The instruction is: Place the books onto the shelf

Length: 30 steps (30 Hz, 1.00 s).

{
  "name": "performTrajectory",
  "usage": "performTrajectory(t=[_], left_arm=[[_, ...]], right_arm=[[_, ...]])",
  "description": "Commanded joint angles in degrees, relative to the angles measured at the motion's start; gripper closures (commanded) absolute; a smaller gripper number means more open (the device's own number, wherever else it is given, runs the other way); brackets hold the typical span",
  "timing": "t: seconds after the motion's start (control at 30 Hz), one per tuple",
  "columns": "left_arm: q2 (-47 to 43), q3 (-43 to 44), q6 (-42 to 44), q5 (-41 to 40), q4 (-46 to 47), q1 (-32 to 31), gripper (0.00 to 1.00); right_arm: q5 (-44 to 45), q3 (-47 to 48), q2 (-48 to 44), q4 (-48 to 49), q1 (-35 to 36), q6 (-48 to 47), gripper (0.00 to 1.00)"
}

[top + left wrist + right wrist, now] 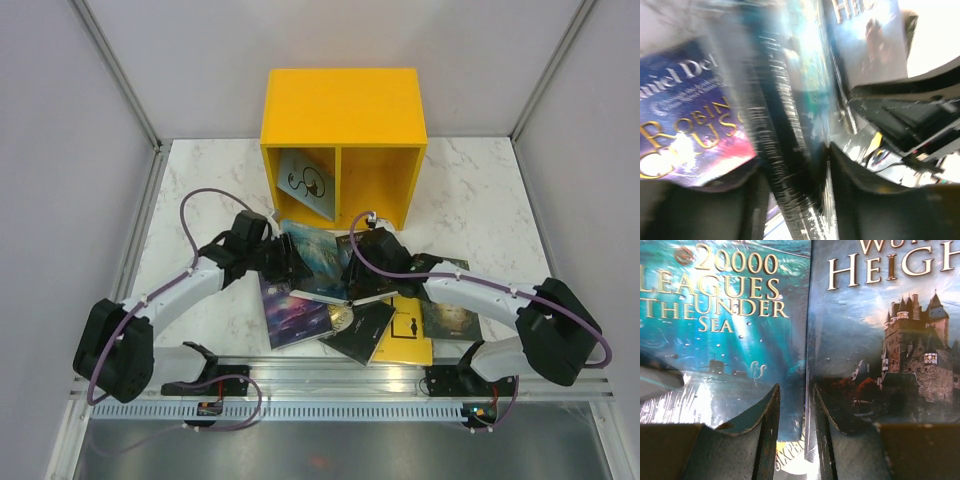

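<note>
The yellow shelf [340, 110] stands at the back with a light blue book [305, 182] leaning in its left compartment. Other books lie overlapped in front of it. My left gripper [290, 262] [795, 165] straddles the left edge of the teal book [318, 252] [807, 75], open, with a sliver of gap beside its left finger. My right gripper [358, 280] [796, 395] is open, pointing at the seam between the teal book [725, 340] and a dark castle-cover book [880, 340], holding nothing. A purple book [292, 315] [685, 125] lies under the left gripper.
A black book [362, 330], a yellow book [412, 335] [790, 460] and a dark green book [448, 315] lie near the front edge. The shelf's right compartment [378, 185] is empty. Grey walls enclose the marble table [470, 190].
</note>
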Motion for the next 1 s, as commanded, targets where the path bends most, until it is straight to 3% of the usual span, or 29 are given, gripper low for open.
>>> performTrajectory(t=[0.0,0.13,0.2,0.27,0.47,0.63,0.77,0.97], left_arm=[[3.2,1.55,3.37,-0.03,-1.73,-4.45,0.46],[5.05,3.83,1.97,-0.65,-0.94,-5.78,0.51],[5.66,4.62,1.35,-0.73,-0.5,-6.13,0.67],[5.93,5.33,0.56,-1.26,-0.5,-6.57,0.98],[-0.73,5.6,-2.78,-6.26,-2.77,-7.71,0.98],[-16.0,2.96,-7.79,-17.59,-4.8,-9.12,0.98],[-22.44,4.09,-9.11,-24.9,-4.89,-10.52,0.98],[-18.35,8.83,-6.48,-26.67,-4.19,-11.67,0.98]], right_arm=[[0.78,-1.55,-2.44,-0.2,-0.09,0.14,0.62],[1.13,-2.87,-3.85,-0.11,-0.09,0.05,0.63],[1.13,-3.75,-4.99,-0.11,-0.09,0.22,0.63],[1.48,-4.71,-6.39,-0.37,-0.09,0.48,0.63],[2.62,-5.95,-11.4,-3.18,-0.1,0.57,0.64],[3.76,-6.12,-16.41,-6.78,-0.1,1.01,0.64],[3.94,-6.04,-19.58,-8.72,-0.18,0.75,0.65],[3.68,-4.9,-20.55,-10.83,-0.18,-1.01,0.65]])
